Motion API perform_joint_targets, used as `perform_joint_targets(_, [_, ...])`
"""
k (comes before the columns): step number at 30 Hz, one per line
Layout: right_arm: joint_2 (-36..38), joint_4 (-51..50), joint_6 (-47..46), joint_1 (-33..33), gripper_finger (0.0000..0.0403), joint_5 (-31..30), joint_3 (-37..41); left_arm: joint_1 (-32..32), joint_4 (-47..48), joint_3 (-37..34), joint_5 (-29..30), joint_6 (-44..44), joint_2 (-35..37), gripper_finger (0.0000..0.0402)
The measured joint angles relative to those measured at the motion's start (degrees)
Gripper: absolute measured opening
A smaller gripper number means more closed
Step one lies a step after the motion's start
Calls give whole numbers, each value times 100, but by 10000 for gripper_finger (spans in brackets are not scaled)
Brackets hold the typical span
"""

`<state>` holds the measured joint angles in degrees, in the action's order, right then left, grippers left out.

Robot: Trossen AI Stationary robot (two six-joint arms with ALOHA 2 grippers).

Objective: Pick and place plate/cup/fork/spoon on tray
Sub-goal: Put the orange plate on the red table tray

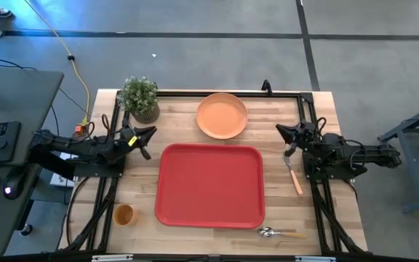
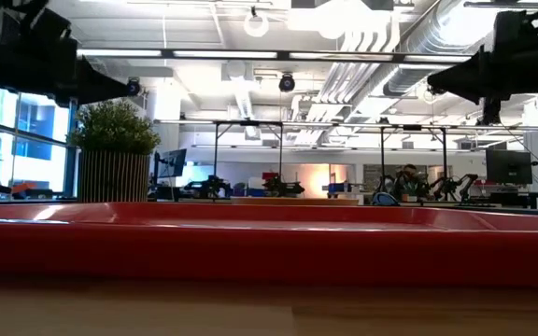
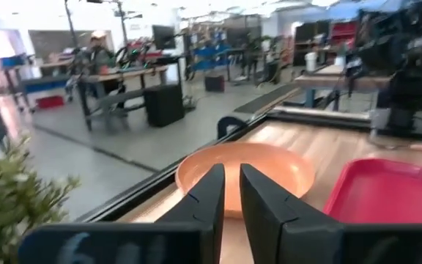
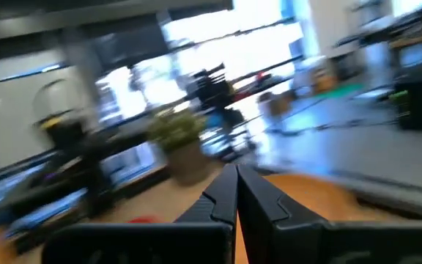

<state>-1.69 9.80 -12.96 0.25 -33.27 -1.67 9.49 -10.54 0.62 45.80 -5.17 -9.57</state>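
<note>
Tray (image 1: 210,186) is lying empty at table centre, with plate (image 1: 222,115) sitting at its 12 o'clock, cup (image 1: 124,214) at 8, fork (image 1: 293,175) at 3 and spoon (image 1: 281,233) at 5. Left gripper (image 1: 151,132) is hovering at the tray's 10 o'clock beside the potted plant (image 1: 140,99), fingers (image 3: 207,196) showing a narrow gap and holding nothing. Right gripper (image 1: 280,129) is hanging at 2 o'clock above the fork's head, fingers pressed together, empty

Potted green plant (image 1: 140,99) at the wooden table's (image 1: 326,131) far-left corner.
</note>
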Motion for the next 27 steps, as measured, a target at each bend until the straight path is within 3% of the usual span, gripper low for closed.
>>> perform_joint_targets(3, [-38, -3, -584, -1, 0, -815, -9, -60, 499, 2, 3, 116, -98, 45])
perform_joint_targets(8, [-332, -551, -2024, 17, 0, -507, 111, -60, 680, 2, 283, -19, -119, 42])
perform_joint_targets(16, [-1264, 417, -1806, 0, 0, -402, 109, -60, 380, 2, 302, -374, -119, 28])
perform_joint_targets(22, [-1851, 577, -1634, -288, 3, -150, 109, -60, -225, 2, 322, -756, -119, 21])
perform_joint_targets(27, [-2296, 708, -1658, -348, 45, 393, 111, -60, -217, 2, 141, -464, -133, 21])
